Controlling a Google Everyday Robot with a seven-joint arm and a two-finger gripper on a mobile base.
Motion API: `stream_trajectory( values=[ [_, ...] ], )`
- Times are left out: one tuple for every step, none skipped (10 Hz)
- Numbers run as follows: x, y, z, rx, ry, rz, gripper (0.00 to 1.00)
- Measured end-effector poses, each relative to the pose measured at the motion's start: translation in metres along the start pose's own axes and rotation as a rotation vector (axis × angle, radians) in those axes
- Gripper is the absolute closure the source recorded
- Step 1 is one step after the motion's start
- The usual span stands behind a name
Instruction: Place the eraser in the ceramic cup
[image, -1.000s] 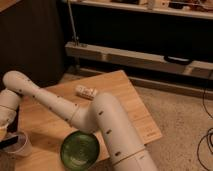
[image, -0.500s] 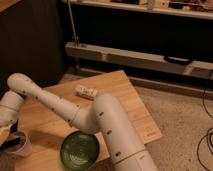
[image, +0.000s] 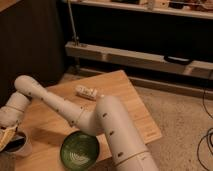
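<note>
The white ceramic cup stands at the table's front left corner. My gripper hangs right over the cup's left rim, at the end of the white arm that reaches across the table from the lower middle. A dark shape shows at the cup's mouth just under the gripper. It may be the eraser or the cup's shadowed inside; I cannot tell which. The eraser's label is not visible.
A green bowl with pale swirls stands to the right of the cup, near the front edge. A white oblong packet lies at the back of the wooden table. A low shelf and dark cabinet stand behind; cables lie on the floor at right.
The gripper has started to open above the cup. The wrist has barely moved. The bowl and packet have not moved.
</note>
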Motion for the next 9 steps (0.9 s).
stream_trajectory(
  values=[
    [-0.002,-0.0008,-0.0009,-0.003,0.009,-0.004,0.23],
    [-0.0033,-0.0009,-0.0004,-0.003,0.016,-0.008,0.2],
    [-0.004,-0.0011,-0.001,-0.005,0.02,-0.011,0.2],
    [-0.0043,-0.0013,-0.0021,-0.007,0.023,-0.014,0.2],
    [-0.0038,-0.001,-0.0017,-0.007,0.027,-0.02,0.2],
    [-0.0037,-0.0009,-0.002,-0.009,0.029,-0.021,0.2],
    [-0.0036,-0.0013,-0.0024,-0.01,0.026,-0.023,0.2],
    [-0.0023,-0.0018,-0.0029,-0.016,0.015,-0.027,0.2],
    [-0.0001,-0.003,-0.0044,-0.022,0.003,-0.032,0.2]
  ],
)
